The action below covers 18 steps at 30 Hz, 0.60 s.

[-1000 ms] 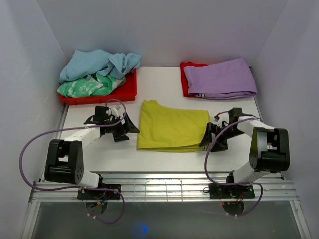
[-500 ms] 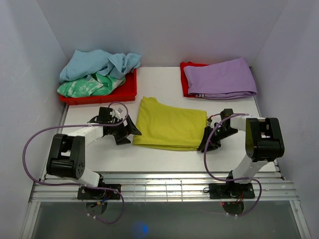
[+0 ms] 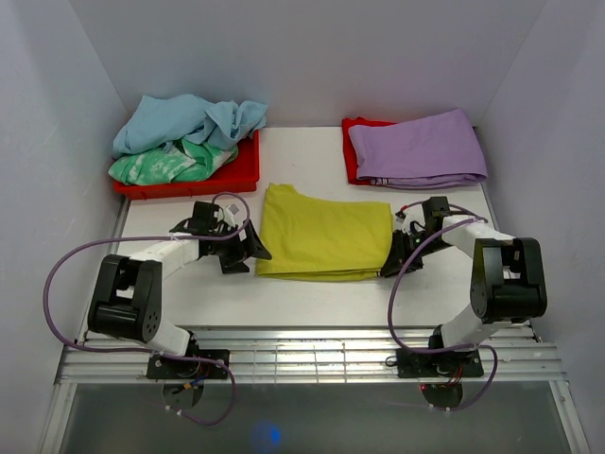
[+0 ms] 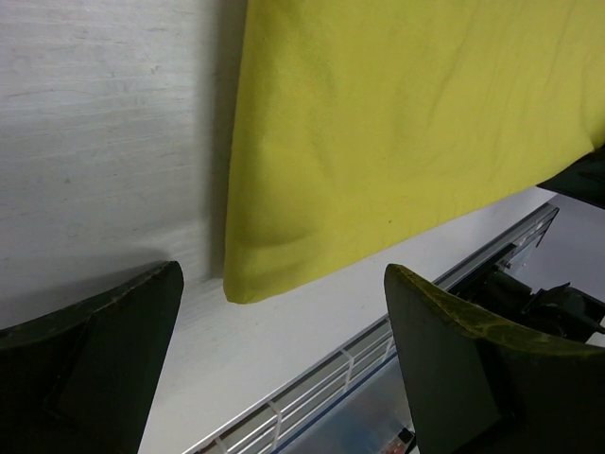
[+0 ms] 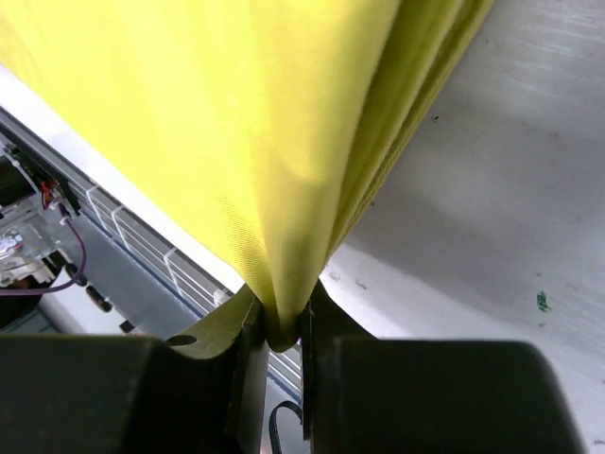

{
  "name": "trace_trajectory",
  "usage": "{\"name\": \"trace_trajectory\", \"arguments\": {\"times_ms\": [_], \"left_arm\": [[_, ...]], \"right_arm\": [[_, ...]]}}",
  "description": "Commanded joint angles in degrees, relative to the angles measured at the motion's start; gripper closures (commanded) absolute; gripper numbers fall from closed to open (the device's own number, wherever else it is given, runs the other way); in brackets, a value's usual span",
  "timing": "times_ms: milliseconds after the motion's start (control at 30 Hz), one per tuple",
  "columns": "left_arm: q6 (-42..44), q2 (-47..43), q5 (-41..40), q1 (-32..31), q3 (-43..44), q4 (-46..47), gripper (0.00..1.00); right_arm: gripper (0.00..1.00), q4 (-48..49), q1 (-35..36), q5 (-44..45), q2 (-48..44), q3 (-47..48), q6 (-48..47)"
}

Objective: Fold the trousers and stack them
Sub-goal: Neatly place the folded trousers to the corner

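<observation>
Yellow trousers lie folded flat mid-table, between the two arms. The right gripper is pinched tight on their right edge with several layers bunched in it. The left gripper is spread wide just beside the near left corner, apparently touching nothing. The cloth looks light, soft and floppy, and the layers will likely slide, so take it at corners or fold edges, all layers together. No brand, label or writing is readable.

One pair of trousers, two trays, three other garments, two grippers
</observation>
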Motion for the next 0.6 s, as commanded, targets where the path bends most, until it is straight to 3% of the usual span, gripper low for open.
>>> {"name": "trace_trajectory", "arguments": {"times_ms": [0,200,400,567], "left_arm": [[0.9,-1.2,-1.6,-2.7,0.4,1.1,0.02],[-2.1,2.4,-4.2,-8.7,0.4,5.3,0.03],[-2.9,8.7,-8.7,-8.9,4.4,3.7,0.28],[-1.9,11.9,-11.1,-9.9,7.9,0.9,0.34]], "right_arm": [[0.92,1.2,0.0,0.7,-3.0,1.6,-2.3],[0.92,0.5,0.0,1.0,-5.0,1.7,-4.6],[0.92,-0.2,0.1,2.9,-7.7,2.1,-6.4],[0.92,-0.2,0.1,4.1,-8.0,2.0,-6.5]]}}
